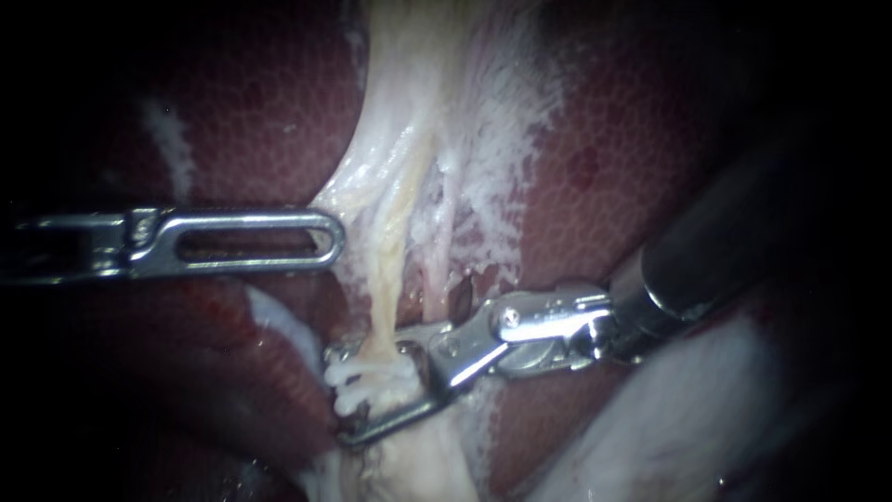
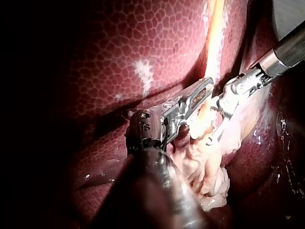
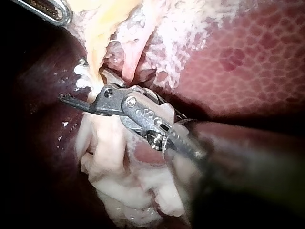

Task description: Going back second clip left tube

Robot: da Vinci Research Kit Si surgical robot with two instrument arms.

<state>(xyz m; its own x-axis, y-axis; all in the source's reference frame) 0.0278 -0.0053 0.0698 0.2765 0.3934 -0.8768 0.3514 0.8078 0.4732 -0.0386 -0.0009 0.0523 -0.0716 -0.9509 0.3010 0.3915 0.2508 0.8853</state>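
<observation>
Placement of a white plastic clip (image 1: 372, 379) on the yellowish, cord-like left tube (image 1: 390, 270) is judged to be done. White bars are seen across the tube, with two rounded white ends standing out beside it; whether one clip or two is shown cannot be told. The withdrawal is judged to be left to do.

The silver, hinged right instrument (image 1: 346, 395) is seen with its claw apart, one arm above the clipped spot and one below. The tube and the clip lie between the arms and are not clamped. The slim steel left instrument (image 1: 330, 240), with its slotted tip, is held higher, at the edge of the pale sheet of tissue (image 1: 483, 121) above the clip and over the dark red, mottled liver (image 1: 232, 112). Its claw is seen together, with the edge of the sheet gripped.

To finish the step, the open claw has to be drawn clear of the tube without the clip being caught.
</observation>
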